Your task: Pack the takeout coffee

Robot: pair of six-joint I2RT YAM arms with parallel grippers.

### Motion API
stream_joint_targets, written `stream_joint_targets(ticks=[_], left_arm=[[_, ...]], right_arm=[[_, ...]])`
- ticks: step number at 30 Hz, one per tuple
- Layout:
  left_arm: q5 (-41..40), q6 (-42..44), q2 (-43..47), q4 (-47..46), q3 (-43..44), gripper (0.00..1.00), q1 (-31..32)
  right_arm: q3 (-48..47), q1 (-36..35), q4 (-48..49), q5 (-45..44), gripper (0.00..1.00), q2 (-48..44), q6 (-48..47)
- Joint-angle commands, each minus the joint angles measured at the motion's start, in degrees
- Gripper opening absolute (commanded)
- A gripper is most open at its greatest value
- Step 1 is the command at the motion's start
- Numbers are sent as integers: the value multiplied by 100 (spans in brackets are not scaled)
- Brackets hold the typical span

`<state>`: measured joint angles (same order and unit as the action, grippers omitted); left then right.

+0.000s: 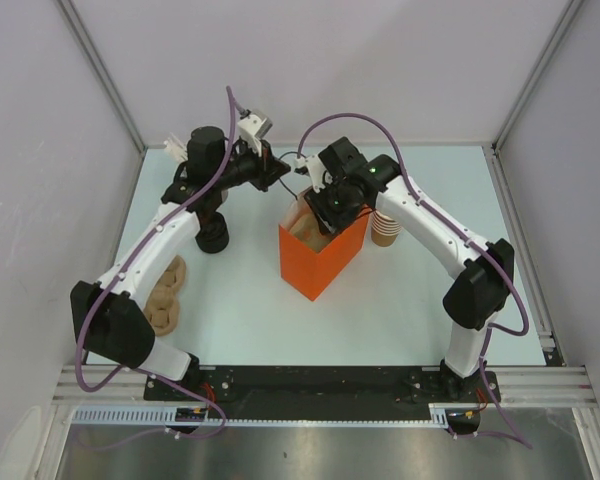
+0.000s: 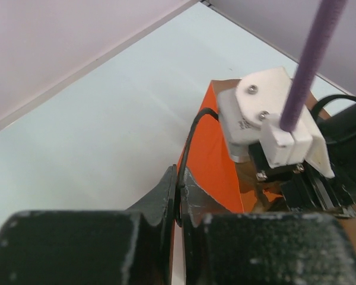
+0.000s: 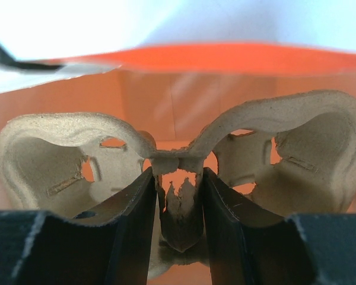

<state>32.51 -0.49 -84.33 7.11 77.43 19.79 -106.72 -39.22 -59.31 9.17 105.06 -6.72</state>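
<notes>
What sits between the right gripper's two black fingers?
The centre tab of a tan moulded-pulp cup carrier, inside the orange paper bag: right wrist view.

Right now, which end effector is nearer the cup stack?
Right. The right end effector, clamped on the cup carrier inside the orange bag, sits close beside the cup stack; the left end effector pinches the bag handle farther off.

orange bag (image 1: 325, 268), tan pulp carrier (image 3: 47, 155), pale green table (image 1: 240, 300), black fingers (image 3: 130, 228), purple cables (image 2: 311, 59).
</notes>
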Motion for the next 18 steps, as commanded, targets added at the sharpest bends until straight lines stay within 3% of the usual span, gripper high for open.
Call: stream_joint_targets(ticks=[1,18], left_arm=[[-596,-21,163,-237,-35,4,77],[-1273,-302,31,-457,-53,0,77]], right_arm=[[-7,-59,-2,-82,40,-179,-119],[11,-103,-124,-56,40,50,-172]])
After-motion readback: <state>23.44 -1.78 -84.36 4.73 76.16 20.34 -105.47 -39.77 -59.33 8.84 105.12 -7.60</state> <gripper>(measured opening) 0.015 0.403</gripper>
